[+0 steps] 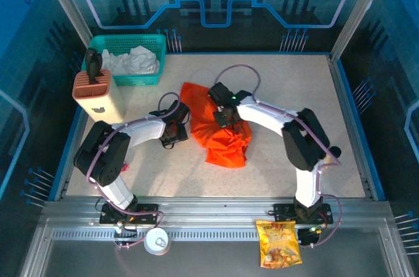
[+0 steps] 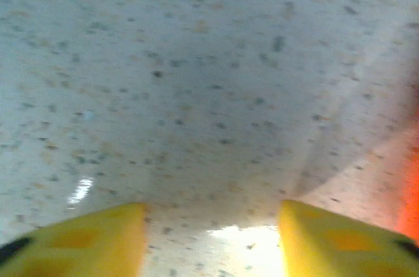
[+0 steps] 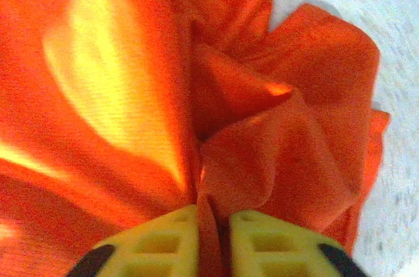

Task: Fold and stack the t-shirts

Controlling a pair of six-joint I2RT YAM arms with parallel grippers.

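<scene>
A bright orange t-shirt lies crumpled in the middle of the table. My right gripper sits on its upper part. In the right wrist view the gripper is shut, and a raised fold of the orange t-shirt is pinched between its yellow fingers. My left gripper is low at the shirt's left edge. In the left wrist view it hangs over bare speckled table with its yellow fingers apart and nothing between them. A strip of the t-shirt shows at the right edge.
A teal mesh basket with white cloth stands at the back left. In front of it stands a tan block holding dark handles. A snack bag and a white round lid lie on the near rail.
</scene>
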